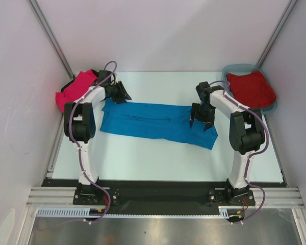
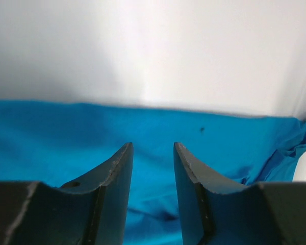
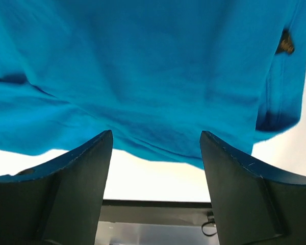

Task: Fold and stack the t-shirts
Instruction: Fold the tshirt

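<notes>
While blue t-shirt [image 1: 155, 122] lies stretched across table [image 1: 143, 155]: left gripper [image 2: 152, 146] jaws part-open, apparently empty; right gripper [image 3: 156, 135] jaws wide, empty.

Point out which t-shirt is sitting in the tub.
The dark red t-shirt, bundled in the teal tub at far right. The blue t-shirt lies spread between the arms; the pink t-shirt is heaped at far left.

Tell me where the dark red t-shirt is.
In the overhead view, the dark red t-shirt lies in the teal tub at the far right corner, just beyond the right arm.
</notes>
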Robot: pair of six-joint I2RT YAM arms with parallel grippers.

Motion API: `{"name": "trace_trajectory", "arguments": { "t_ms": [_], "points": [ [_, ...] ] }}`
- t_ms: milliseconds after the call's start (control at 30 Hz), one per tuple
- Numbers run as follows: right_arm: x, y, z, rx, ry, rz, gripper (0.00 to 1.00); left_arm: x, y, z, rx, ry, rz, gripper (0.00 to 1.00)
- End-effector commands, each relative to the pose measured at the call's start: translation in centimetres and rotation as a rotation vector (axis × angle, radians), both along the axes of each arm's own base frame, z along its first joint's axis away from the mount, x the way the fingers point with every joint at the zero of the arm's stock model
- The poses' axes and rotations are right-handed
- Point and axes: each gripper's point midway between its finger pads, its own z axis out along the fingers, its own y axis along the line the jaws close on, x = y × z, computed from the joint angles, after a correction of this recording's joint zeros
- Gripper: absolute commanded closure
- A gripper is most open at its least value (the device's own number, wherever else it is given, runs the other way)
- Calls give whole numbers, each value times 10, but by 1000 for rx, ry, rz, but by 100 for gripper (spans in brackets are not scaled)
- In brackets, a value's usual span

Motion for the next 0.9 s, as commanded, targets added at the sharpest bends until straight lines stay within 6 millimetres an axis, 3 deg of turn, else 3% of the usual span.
{"name": "trace_trajectory", "arguments": {
  "t_ms": [0,167,400,600,633,867],
  "points": [
    [31,1,21,10,-142,-27,25,30,-14,28,-26,-136,-61,57],
    [33,5,10,-2,-113,-18,25,31,-13,12,-14,-105,-59,56],
    [31,5,-17,-31,-55,-24,26,5,-10,-27,52,-2,-82,56],
    [39,9,-30,-36,-47,-13,25,-20,-19,-43,109,49,-147,57],
    [42,11,-30,-31,-59,-12,25,-20,-16,-42,135,46,-137,57],
    [42,15,-38,-23,-47,4,25,-18,-13,8,234,-79,-120,58]
  ]
}}
